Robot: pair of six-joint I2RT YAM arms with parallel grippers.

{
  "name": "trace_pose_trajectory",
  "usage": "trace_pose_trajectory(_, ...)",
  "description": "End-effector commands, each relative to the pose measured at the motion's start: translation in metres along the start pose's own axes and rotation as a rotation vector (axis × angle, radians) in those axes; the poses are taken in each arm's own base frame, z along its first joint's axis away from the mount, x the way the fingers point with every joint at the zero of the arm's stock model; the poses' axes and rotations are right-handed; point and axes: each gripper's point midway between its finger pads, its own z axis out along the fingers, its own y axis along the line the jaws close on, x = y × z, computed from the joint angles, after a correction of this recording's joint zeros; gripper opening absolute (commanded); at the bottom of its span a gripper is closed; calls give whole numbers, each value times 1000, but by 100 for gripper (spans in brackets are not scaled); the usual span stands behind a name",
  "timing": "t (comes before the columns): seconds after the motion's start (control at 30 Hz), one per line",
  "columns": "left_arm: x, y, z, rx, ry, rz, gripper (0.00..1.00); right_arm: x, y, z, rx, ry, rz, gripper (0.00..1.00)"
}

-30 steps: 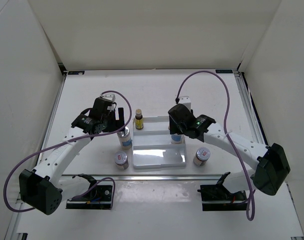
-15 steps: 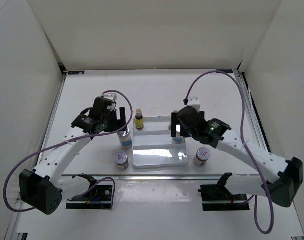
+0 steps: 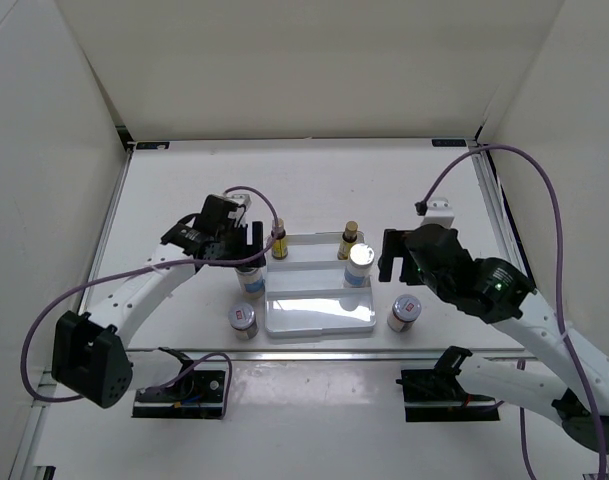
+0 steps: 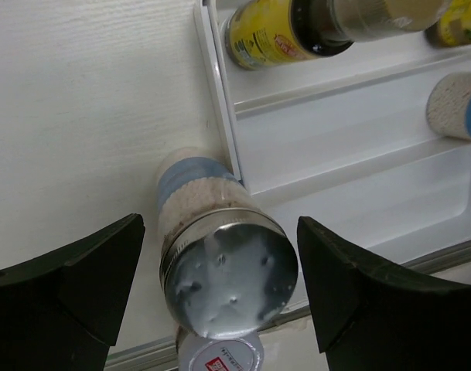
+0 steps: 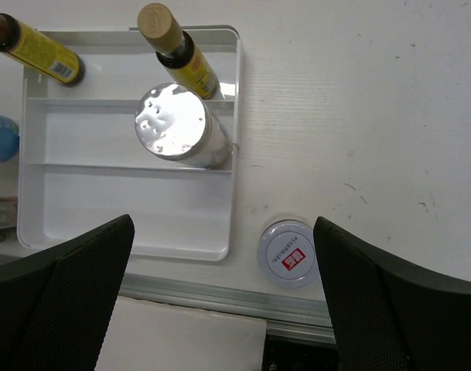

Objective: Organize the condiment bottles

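While the left gripper [image 4: 218, 259] straddles, jaws apart, the blue-labelled white bottle [image 4: 190, 189] just left of the tray [image 4: 351, 166], the right gripper [image 5: 222, 255] hovers spread, empty; closing seems next.

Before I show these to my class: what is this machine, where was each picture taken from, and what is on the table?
It is a robot: two arms bolted to a table, each ending in two jaws. One picture looks down from above and behind; the other two come from cameras on the wrists, so the black jaws show at the bottom corners. A white stepped tray holds two amber bottles at its back and a white bottle on its middle step. A second white bottle stands outside the tray's left wall; the left arm has its open jaws either side of it, not touching. Two short jars stand on the table, one each side of the tray. The right arm has open jaws too. Nothing is held.
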Motion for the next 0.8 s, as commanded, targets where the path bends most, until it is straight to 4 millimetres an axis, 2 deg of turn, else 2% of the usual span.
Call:
trace_pose_trajectory(0.0,3,-7,5,35,30,27,88,-6,-20,-18,46,-33,-3,100)
trace_pose_trajectory(0.03,3,-7,6,35,31,27,83,-7,-21,-21,39,-44,5,100)
trace_pose_trajectory(0.13,1,-6,0,25,14,28,58,-4,-28,-27,48,-47,14,100)
trace_pose_trajectory(0.2,-5,-3,-6,6,-5,29,49,-4,-31,-32,49,-45,22,100)
trace_pose_trajectory(0.3,-23,-7,-31,-20,-105,44,38,-2,-38,-38,54,-54,24,100)
trace_pose_trajectory(0.33,-34,-16,-43,-3,-155,59,35,-3,-39,-40,47,-64,31,100)
trace_pose_trajectory(0.43,-64,-35,-84,55,-294,69,28,1,-45,-41,72,-60,30,100)
trace_pose_trajectory(0.57,-78,-67,-113,163,-352,88,27,7,-48,-39,81,-48,30,100)
trace_pose_trajectory(0.67,-75,-82,-105,191,-317,107,25,10,-49,-37,85,-42,35,100)
trace_pose_trajectory(0.77,-72,-93,-89,200,-280,107,24,12,-50,-38,90,-35,30,100)
